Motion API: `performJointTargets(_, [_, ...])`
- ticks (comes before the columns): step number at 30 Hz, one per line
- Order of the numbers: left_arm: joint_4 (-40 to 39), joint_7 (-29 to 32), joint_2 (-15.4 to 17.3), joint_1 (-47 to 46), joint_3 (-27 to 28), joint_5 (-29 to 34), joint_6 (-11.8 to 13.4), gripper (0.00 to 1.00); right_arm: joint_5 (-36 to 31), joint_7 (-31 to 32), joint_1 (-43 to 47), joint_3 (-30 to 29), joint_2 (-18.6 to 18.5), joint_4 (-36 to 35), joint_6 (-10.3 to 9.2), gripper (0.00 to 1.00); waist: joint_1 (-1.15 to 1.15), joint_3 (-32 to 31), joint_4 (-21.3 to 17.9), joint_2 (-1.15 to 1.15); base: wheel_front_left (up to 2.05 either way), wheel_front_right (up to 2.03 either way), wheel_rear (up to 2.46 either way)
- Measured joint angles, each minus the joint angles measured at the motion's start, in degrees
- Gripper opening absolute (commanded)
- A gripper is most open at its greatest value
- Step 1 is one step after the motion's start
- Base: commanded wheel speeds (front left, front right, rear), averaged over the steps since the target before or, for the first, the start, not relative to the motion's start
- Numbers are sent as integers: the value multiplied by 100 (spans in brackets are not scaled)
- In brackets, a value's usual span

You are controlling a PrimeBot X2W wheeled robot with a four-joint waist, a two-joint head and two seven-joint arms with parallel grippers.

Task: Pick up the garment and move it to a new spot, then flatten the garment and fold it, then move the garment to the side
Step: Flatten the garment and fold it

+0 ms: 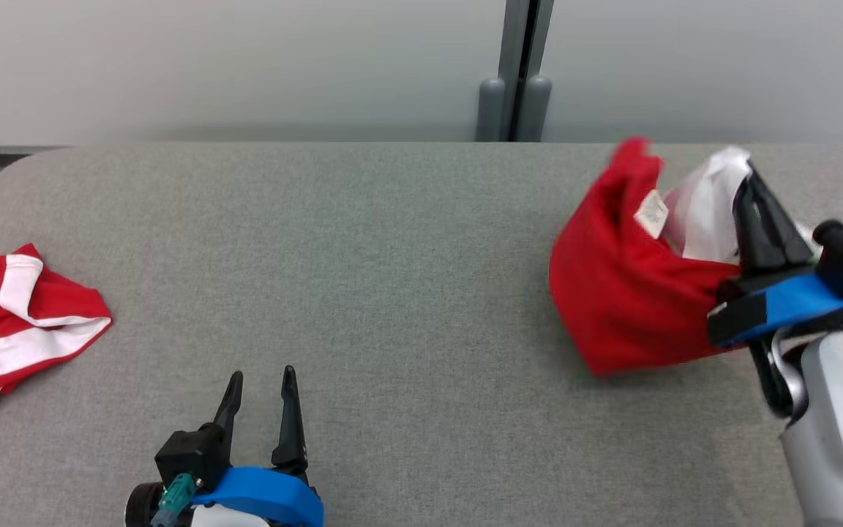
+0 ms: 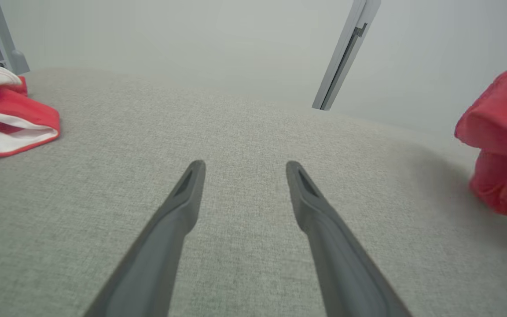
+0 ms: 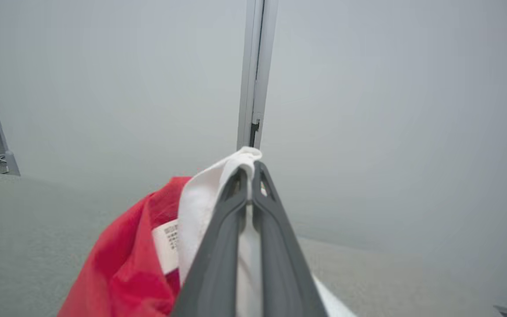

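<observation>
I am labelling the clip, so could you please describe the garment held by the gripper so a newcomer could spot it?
On the grey table, look to the right end, where the right gripper is shut on a bunched red garment. Unlike the striped garment lying at the left edge, it shows a white label.

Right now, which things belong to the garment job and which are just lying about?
In the job: red garment, pinched by the right gripper; grey table.
Lying about: striped garment at the table's left; open left gripper, idle.
</observation>
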Motion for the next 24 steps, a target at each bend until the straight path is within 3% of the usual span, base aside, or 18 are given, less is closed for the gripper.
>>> performJointTargets(8, [111, 0, -2, 82, -104, -92, -24, 100, -26, -1, -1134, 414, -77, -731, 0, 0, -1, -411, 4, -1, 0, 0, 0])
performJointTargets(15, [190, 0, 0, 171, -99, -108, -30, 100, 69, -1, -1997, 892, 300, -808, 0, 0, 0, -539, 411, -1, 0, 0, 0])
performJointTargets(20, [250, 0, 2, 257, -13, -102, -14, 100, 21, -2, -2392, 598, 655, -895, 0, 0, 0, -541, 529, -1, 0, 0, 0])
performJointTargets(24, [240, 0, 1, 260, 79, -99, 11, 100, -210, -4, -2260, 191, 739, -489, 0, 0, 0, -483, 431, -1, 0, 0, 0])
